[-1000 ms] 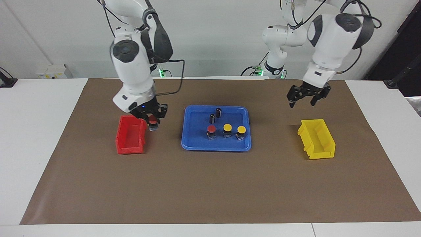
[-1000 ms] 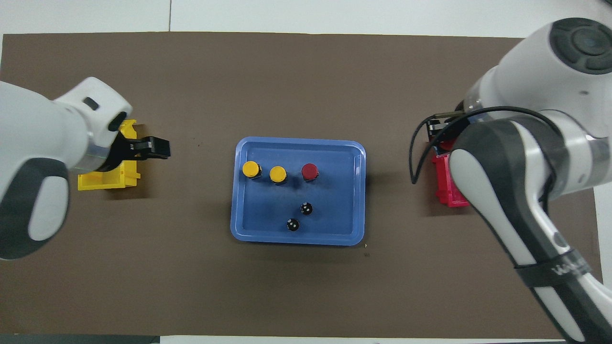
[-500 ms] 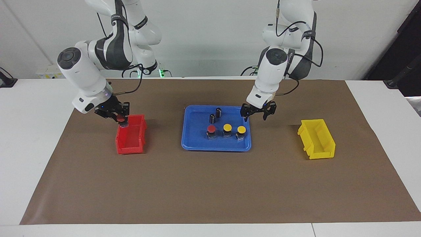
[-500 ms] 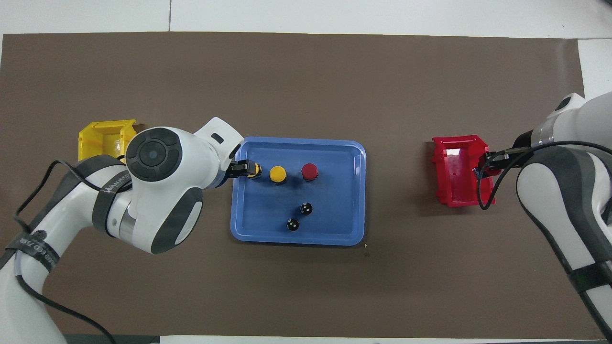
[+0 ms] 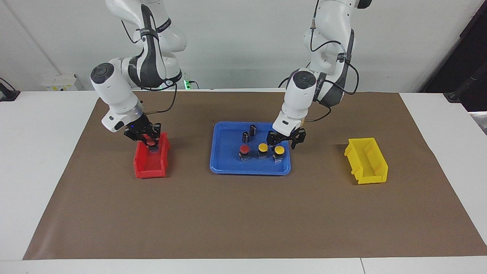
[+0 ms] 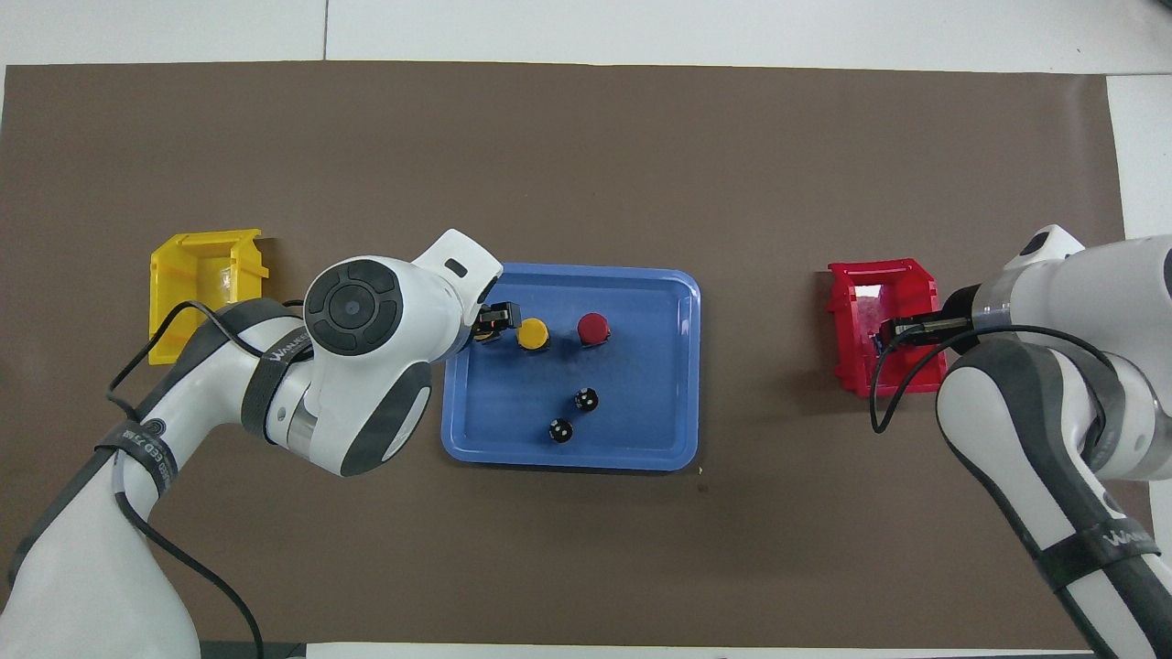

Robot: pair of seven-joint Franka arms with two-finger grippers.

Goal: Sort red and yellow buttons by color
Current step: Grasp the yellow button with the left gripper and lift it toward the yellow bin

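My right gripper (image 5: pixel 149 141) is shut on a red button (image 5: pixel 153 147) and holds it low over the red bin (image 5: pixel 146 167), at the bin's end nearer the robots. It also shows in the overhead view (image 6: pixel 893 331). My left gripper (image 5: pixel 281 143) is open, just above a yellow button (image 5: pixel 279 150) in the blue tray (image 5: pixel 228 169), with a finger on each side. In the overhead view this gripper (image 6: pixel 492 324) covers that button. A second yellow button (image 5: pixel 262 147) and a red button (image 5: pixel 244 148) stand beside it in a row.
Two small dark cylinders (image 5: pixel 252 129) (image 5: pixel 245 136) stand in the tray nearer to the robots than the row of buttons. A yellow bin (image 5: pixel 367 161) sits toward the left arm's end of the table. A brown mat (image 5: pixel 243 217) covers the table.
My right gripper carried the red button over the red bin and lowered it into the bin's mouth. My left gripper swung from near the yellow bin to the tray and came down over the yellow button.
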